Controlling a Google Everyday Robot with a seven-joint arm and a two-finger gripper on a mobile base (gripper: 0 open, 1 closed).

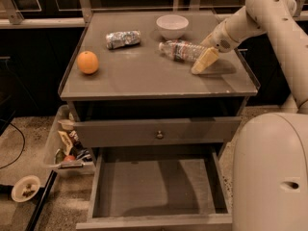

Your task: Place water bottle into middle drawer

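Observation:
The water bottle [180,50] lies on its side on the tabletop, right of centre, cap end pointing left. My gripper [205,60] is low over the tabletop at the bottle's right end, right beside it or touching it. The arm [250,18] reaches in from the upper right. The middle drawer [154,189] is pulled open below the table, and its grey floor is bare.
An orange [88,62] sits at the table's left. A crumpled silver packet [122,38] and a white bowl [172,26] are at the back. A shut drawer front with a knob [159,134] is above the open drawer. A cluttered bin [67,150] stands on the floor at left.

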